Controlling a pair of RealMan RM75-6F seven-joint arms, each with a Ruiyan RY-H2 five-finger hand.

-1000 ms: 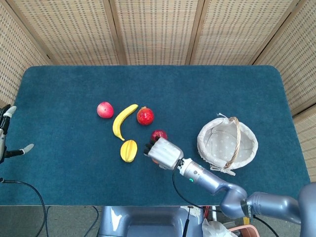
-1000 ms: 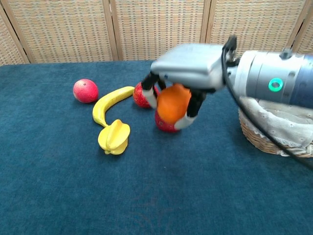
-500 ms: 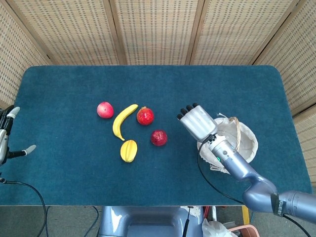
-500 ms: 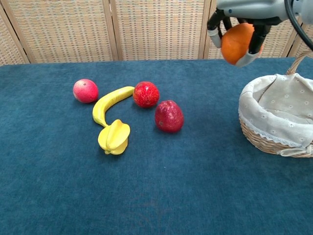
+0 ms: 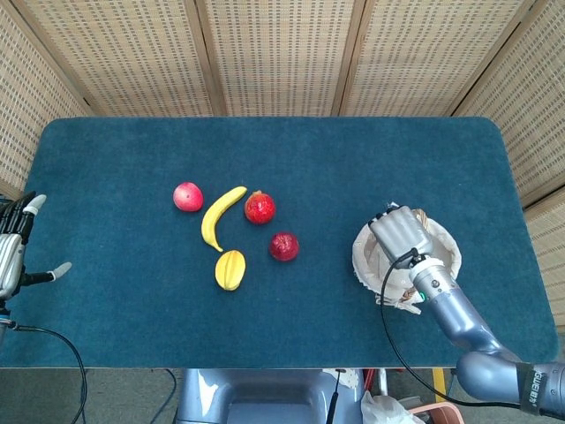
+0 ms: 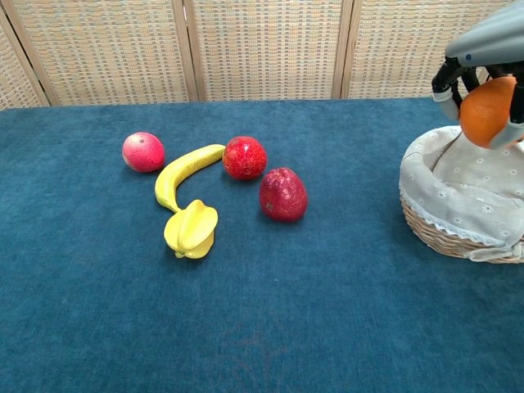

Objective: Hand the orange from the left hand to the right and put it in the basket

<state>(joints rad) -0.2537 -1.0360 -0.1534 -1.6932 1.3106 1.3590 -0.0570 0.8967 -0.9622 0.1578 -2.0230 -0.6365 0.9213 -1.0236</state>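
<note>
My right hand (image 5: 402, 236) hovers over the wicker basket (image 5: 446, 274) at the right side of the table, palm down. In the chest view that right hand (image 6: 481, 78) grips the orange (image 6: 488, 110) just above the basket's cloth lining (image 6: 458, 184); the head view hides the orange under the hand. At the far left edge of the head view, off the table, my left hand (image 5: 12, 252) holds nothing and has its fingers apart.
On the blue tablecloth left of centre lie a pink-red apple (image 5: 187, 196), a banana (image 5: 221, 216), a yellow starfruit (image 5: 230, 269) and two dark red fruits (image 5: 259, 208) (image 5: 283, 246). The basket has an upright handle (image 5: 421, 240). Wicker screens stand behind the table.
My right hand carried the orange from beside the red fruits rightward and up, then over the basket. My left hand shifted slightly at the left edge.
</note>
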